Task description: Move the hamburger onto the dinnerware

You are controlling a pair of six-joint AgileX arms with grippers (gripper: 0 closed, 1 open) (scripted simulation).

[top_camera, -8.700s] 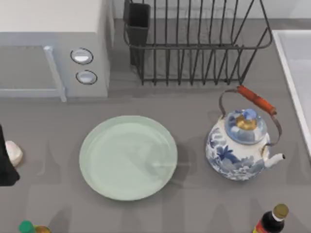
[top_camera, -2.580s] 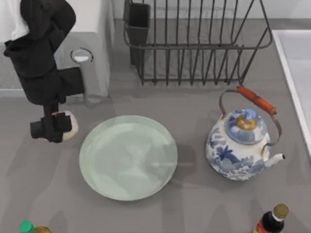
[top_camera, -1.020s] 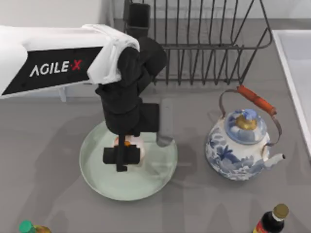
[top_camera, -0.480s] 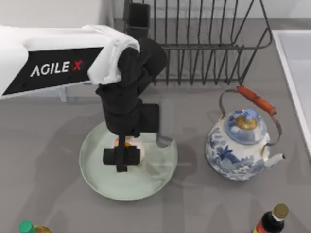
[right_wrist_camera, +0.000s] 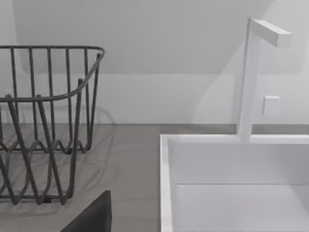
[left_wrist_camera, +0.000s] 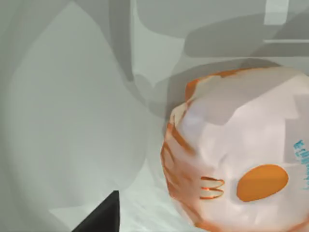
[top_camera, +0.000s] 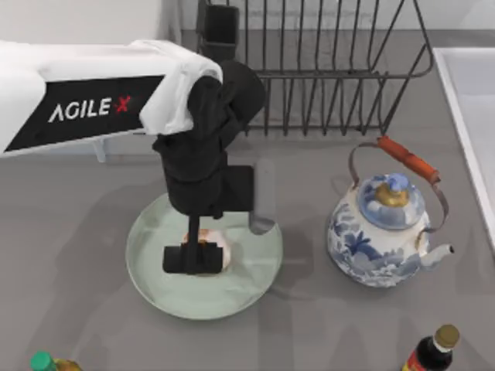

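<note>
The hamburger [top_camera: 223,258], a small cream lump with orange marks, lies on the pale mint-green dinnerware [top_camera: 255,278] near its middle. My left gripper [top_camera: 198,259] hovers directly above it, open, its black finger bar spread wide across the bun. In the left wrist view the hamburger [left_wrist_camera: 241,159] rests on the plate's glossy surface [left_wrist_camera: 72,121], and one dark fingertip [left_wrist_camera: 99,217] stands clear of its side. My right arm is parked off the table; in the right wrist view one of its fingers [right_wrist_camera: 94,215] sits well off centre, so that gripper is open.
A blue-and-white floral teapot [top_camera: 383,228] stands right of the plate. A wire dish rack [top_camera: 309,69] and a microwave [top_camera: 131,124] are behind it. Bottles stand at the front edge [top_camera: 429,352] [top_camera: 42,362]. A white sink [right_wrist_camera: 236,183] lies at far right.
Over the last second the left gripper has stayed in place and its fingers have spread apart, letting go of the hamburger, which now lies on the plate.
</note>
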